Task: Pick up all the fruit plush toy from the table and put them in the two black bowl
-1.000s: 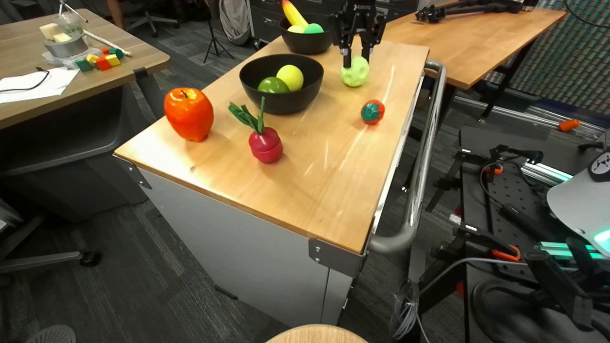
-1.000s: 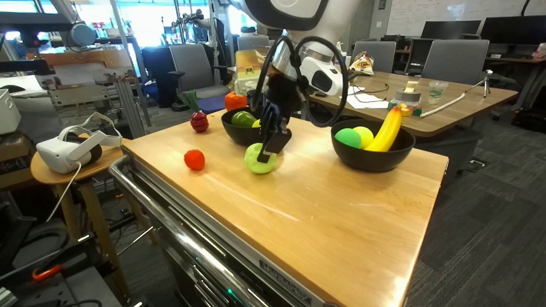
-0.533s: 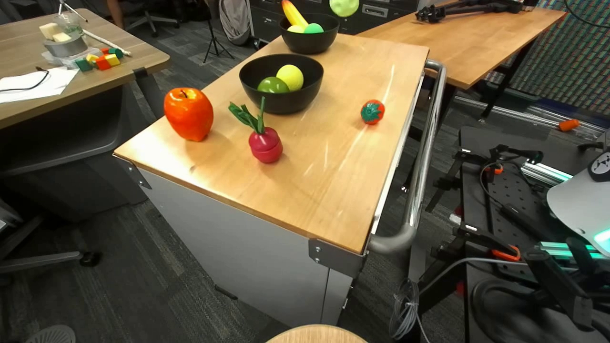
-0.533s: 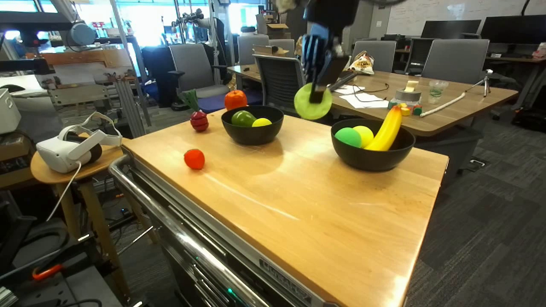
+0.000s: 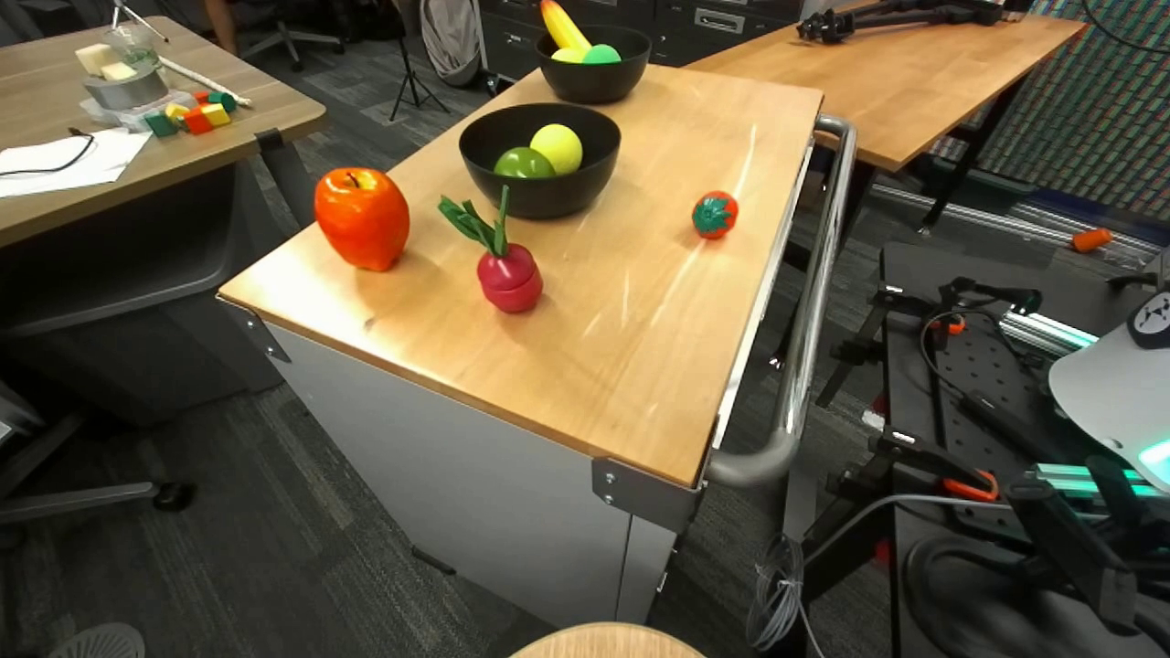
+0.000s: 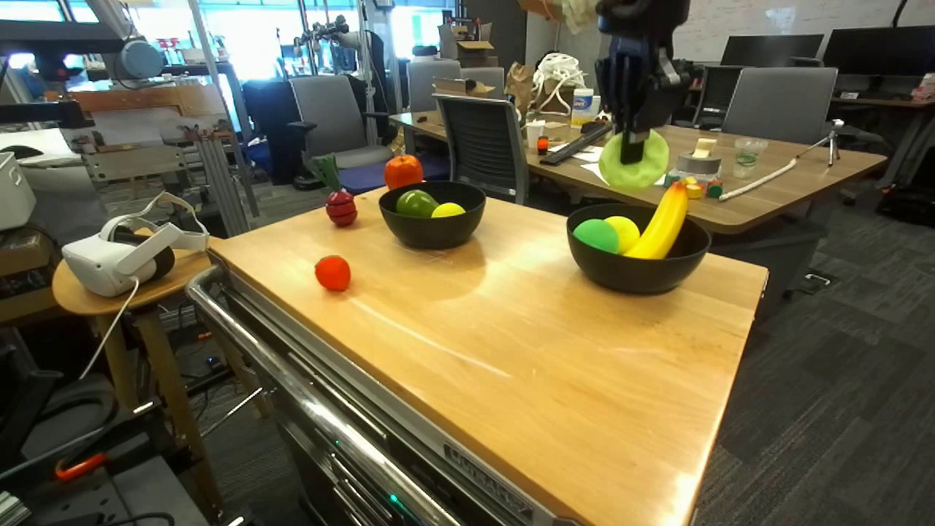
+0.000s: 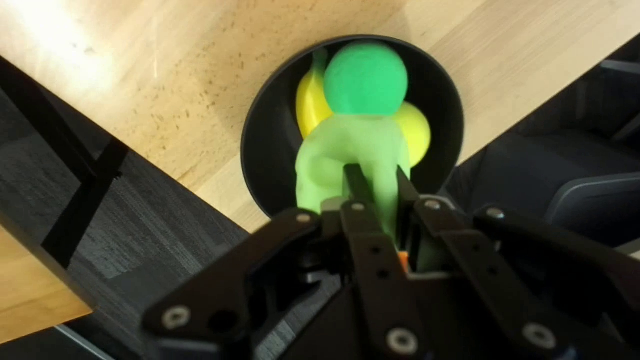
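In an exterior view, I can count five fruits home: the nearer bowl [image 5: 559, 197] holds a dark green fruit [image 5: 524, 164] and a yellow ball [image 5: 558, 148], while the banana bowl [image 5: 594, 84] holds a banana [image 5: 565, 26], a second yellow ball [image 5: 567, 56] and a green ball [image 5: 601, 55]. Three more sit on the table [image 5: 622, 366]: the big red-orange apple [image 5: 363, 222], the leafy dark red fruit [image 5: 509, 278] and the tiny red fruit [image 5: 715, 216].

In an exterior view, my gripper [image 6: 632, 150] hangs above the banana bowl's rim, jaws clamped on the pale green fruit [image 6: 635, 174].

In the wrist view, that fruit overlaps the same bowl's opening. I judge that lowering and releasing it come next, leaving three pickups to go.
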Motion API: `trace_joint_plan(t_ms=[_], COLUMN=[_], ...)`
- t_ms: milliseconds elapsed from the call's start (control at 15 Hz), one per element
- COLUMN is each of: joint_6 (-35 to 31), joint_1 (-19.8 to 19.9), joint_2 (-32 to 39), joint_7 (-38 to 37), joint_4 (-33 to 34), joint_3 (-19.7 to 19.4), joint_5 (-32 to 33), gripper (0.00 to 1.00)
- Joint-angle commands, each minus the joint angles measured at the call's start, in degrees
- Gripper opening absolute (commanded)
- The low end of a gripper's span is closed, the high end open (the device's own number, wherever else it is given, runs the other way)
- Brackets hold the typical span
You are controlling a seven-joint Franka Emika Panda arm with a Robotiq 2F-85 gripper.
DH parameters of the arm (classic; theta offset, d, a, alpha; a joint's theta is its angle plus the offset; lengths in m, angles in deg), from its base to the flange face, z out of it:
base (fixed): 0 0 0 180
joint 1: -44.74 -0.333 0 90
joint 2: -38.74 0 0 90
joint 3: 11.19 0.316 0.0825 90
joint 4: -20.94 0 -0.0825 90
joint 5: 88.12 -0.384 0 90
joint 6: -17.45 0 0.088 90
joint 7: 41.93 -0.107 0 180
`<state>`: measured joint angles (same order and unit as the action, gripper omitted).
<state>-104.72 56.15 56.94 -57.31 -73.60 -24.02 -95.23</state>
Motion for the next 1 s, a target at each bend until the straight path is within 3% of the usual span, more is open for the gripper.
trace_joint_plan(t_ms=[0,67,200,400,600,667,733,933], joint_6=[0.1,1.0,2.2,6.7,13.3,14.9,18.7,20.9], joint_1=[0.2,0.5,0.6,-1.2,-3.8,-3.5,-2.7,-2.8], joint_2=[7.3,8.2,8.8,5.5,-2.5,-5.4,-8.1,-18.0], joint_7=[-3.5,-3.5,-3.3,-3.8,-5.8,-3.4,1.6,8.8], joint_4=[5.4,5.9,6.4,5.3,1.3,-0.8,-2.2,-10.2], joint_3=[-0.5,-0.2,0.2,-0.6,-1.0,0.3,2.0,3.5], joint_5=[2.2,1.5,0.9,4.5,10.6,9.8,6.8,6.1], gripper=[0.09,0.37,0.41,0.64,0.88,0.95,1.0,1.0])
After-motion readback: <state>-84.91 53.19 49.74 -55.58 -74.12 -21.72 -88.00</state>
